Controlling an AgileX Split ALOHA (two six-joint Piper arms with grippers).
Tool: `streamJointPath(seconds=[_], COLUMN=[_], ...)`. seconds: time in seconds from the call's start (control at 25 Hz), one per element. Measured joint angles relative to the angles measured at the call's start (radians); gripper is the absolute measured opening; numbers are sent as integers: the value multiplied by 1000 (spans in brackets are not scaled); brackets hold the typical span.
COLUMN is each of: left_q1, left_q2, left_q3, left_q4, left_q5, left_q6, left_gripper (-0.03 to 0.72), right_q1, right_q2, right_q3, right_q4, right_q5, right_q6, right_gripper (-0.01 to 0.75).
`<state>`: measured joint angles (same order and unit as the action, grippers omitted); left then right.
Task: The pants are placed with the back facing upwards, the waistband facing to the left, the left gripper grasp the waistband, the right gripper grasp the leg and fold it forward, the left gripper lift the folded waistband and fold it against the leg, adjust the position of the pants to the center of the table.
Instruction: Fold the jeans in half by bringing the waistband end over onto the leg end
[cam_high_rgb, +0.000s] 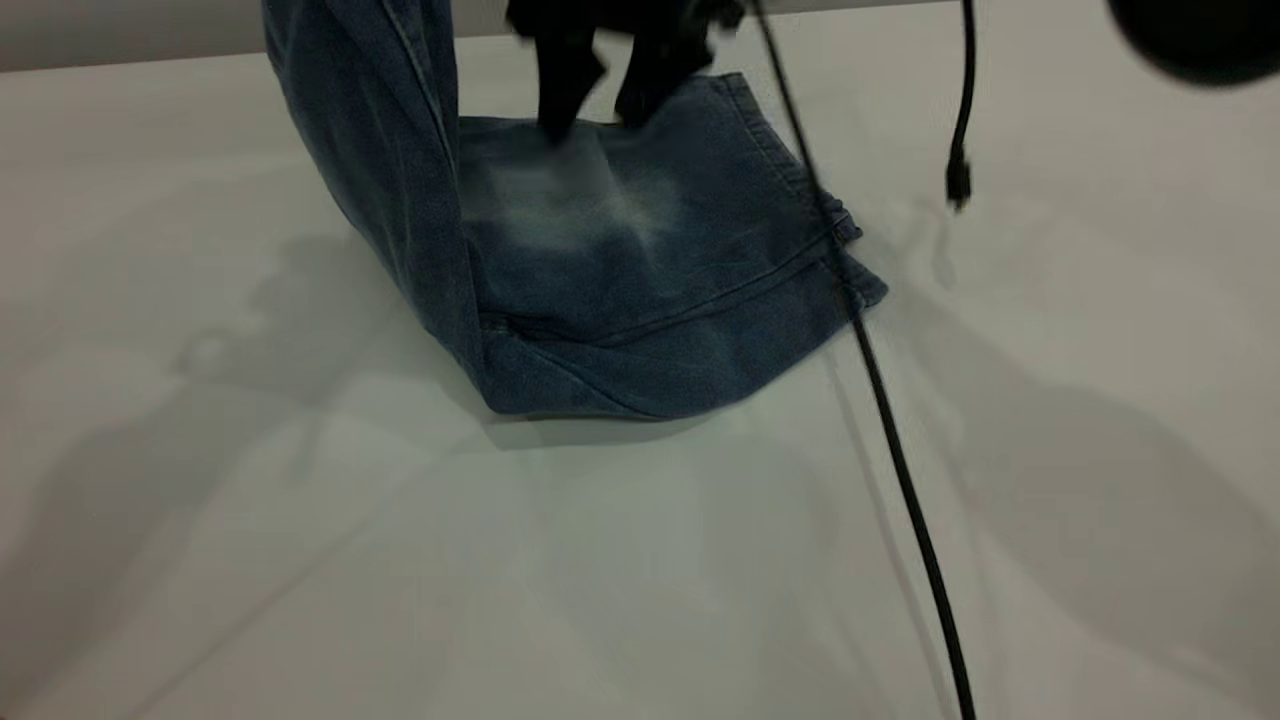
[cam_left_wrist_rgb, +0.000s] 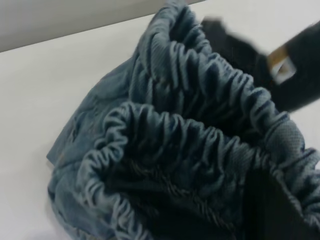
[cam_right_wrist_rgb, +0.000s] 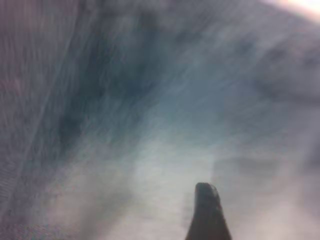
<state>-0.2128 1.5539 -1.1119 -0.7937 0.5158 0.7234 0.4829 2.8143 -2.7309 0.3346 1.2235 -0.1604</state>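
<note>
The blue denim pants (cam_high_rgb: 640, 290) lie folded on the white table (cam_high_rgb: 300, 560). Their left part is pulled upright and runs out of the exterior view's top edge. In the left wrist view the gathered waistband (cam_left_wrist_rgb: 200, 135) fills the picture. The left gripper (cam_left_wrist_rgb: 265, 210) is a dark shape shut on the waistband, and it is out of the exterior view. The right gripper (cam_high_rgb: 605, 105) stands open over the faded patch at the pants' far edge, its tips at the cloth. One of its fingertips (cam_right_wrist_rgb: 206, 200) shows against the denim (cam_right_wrist_rgb: 150, 100). The right gripper (cam_left_wrist_rgb: 280, 65) also shows behind the waistband.
A black cable (cam_high_rgb: 880, 400) runs diagonally across the pants' right hem and the table to the near edge. A second cable with a plug (cam_high_rgb: 958, 185) hangs at the right. A dark round body (cam_high_rgb: 1200, 40) sits in the top right corner. Bare table lies in front.
</note>
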Motion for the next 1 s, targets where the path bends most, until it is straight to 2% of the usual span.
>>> streamJointPath(seconds=[0.36, 0.68, 1.0], left_q1=[-78, -164, -284], left_q2=[42, 182, 413], left_q3=[-7, -21, -173], left_q4=[5, -18, -22], left_q5=[-55, -198, -233], left_q6=[3, 33, 50], left_gripper=[107, 107, 106], right_q1=[-81, -165, -254], right_q2=[-194, -395, -560], right_q3=[0, 1, 2], right_q4=[-74, -117, -167], right_q5=[1, 2, 2], right_q6=[3, 23, 26], right_gripper=[426, 426, 426])
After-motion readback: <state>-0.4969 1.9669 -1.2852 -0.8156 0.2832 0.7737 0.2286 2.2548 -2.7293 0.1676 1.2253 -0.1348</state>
